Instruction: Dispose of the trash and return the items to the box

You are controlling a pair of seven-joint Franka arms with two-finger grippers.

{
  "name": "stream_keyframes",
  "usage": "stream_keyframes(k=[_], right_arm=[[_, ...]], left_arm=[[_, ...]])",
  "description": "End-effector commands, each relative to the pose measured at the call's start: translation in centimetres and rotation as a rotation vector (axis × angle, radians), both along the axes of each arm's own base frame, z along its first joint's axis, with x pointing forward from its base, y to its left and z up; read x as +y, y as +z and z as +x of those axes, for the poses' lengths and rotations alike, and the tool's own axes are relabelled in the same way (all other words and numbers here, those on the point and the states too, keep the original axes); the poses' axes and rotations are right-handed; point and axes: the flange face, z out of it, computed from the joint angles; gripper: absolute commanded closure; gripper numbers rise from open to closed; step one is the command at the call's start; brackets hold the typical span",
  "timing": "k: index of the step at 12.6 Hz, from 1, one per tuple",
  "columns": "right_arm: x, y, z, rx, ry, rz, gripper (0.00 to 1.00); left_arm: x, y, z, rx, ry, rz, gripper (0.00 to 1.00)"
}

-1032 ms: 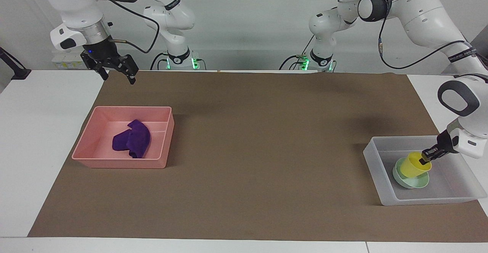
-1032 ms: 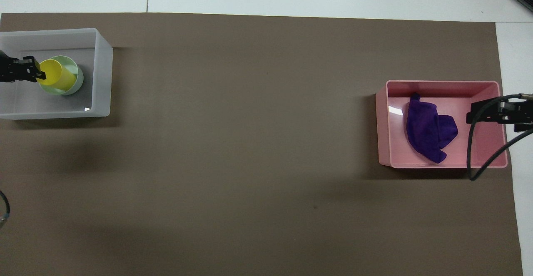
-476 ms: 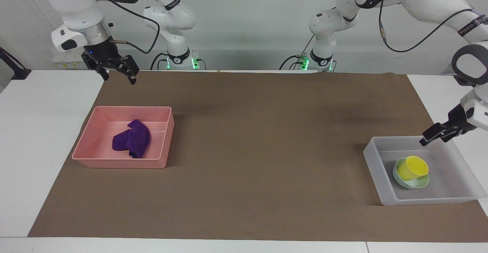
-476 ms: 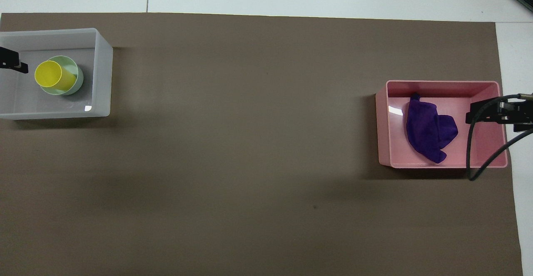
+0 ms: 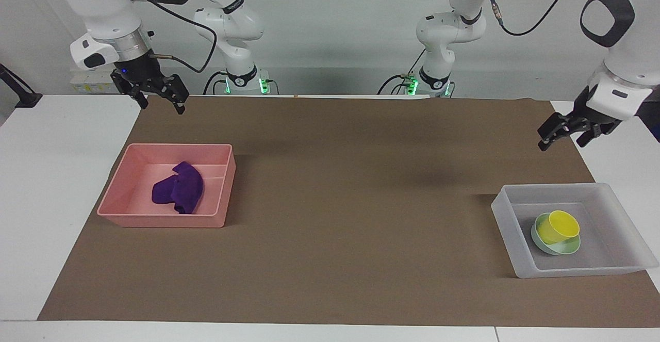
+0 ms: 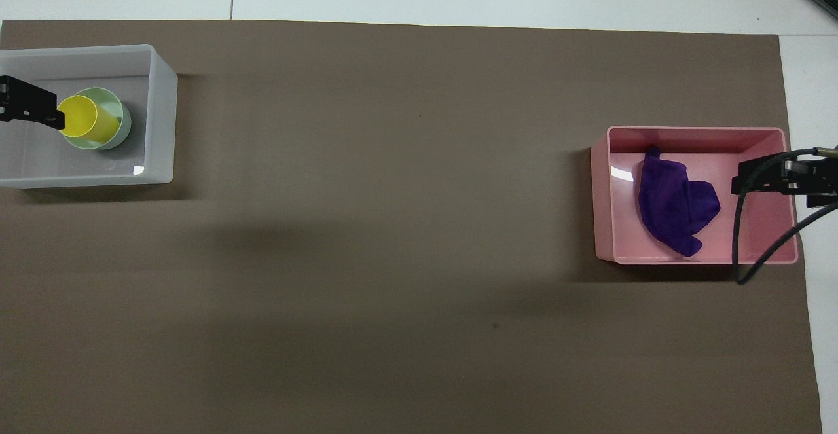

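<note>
The yellow cup (image 5: 562, 224) stands tilted in the mint-green bowl (image 5: 558, 246), and both sit in the translucent box (image 5: 567, 271) at the left arm's end of the table. In the overhead view the cup (image 6: 82, 121) lies in the bowl (image 6: 123, 123) inside the box (image 6: 163, 113). My left gripper (image 5: 563, 141) is open and empty, raised high over the mat beside the box; it also shows in the overhead view (image 6: 26, 103). The purple rag (image 5: 178, 188) lies in the pink bin (image 5: 160, 221). My right gripper (image 5: 161, 106) is open and empty, waiting in the air over the pink bin.
A brown mat (image 5: 350, 202) covers most of the table, with white tabletop (image 5: 51, 187) at both ends. In the overhead view the rag (image 6: 674, 201) lies in the pink bin (image 6: 694, 260), with the right gripper (image 6: 776, 185) and its cable over the bin's end.
My left gripper let go of the yellow cup, opened, and rose up and away from the box. The cup stays in the bowl. The right arm has not moved.
</note>
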Motion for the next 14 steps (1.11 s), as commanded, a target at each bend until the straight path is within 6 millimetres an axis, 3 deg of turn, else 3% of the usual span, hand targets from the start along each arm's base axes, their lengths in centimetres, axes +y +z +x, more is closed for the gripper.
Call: stream_keyframes(k=[1, 2, 7, 9, 14], right_arm=[[0.0, 0.2, -0.5, 0.001, 0.013, 0.019, 0.0], [0.0, 0.2, -0.5, 0.001, 0.013, 0.019, 0.0], [-0.1, 0.4, 0.2, -0.051, 0.009, 0.015, 0.0], [0.0, 0.3, 0.4, -0.063, 0.009, 0.014, 0.0], [-0.1, -0.1, 0.2, -0.053, 0.014, 0.015, 0.0]], left_arm=[[-1.5, -1.2, -6.2, 0.046, -0.006, 0.015, 0.0], [-1.6, -1.6, -6.9, 0.052, -0.011, 0.012, 0.0], [-1.3, -0.8, -6.8, 0.046, -0.026, 0.015, 0.0], [-2.2, -0.9, -6.7, 0.046, -0.054, 0.017, 0.0], [-1.5, -0.4, -6.7, 0.06, -0.047, 0.017, 0.0]])
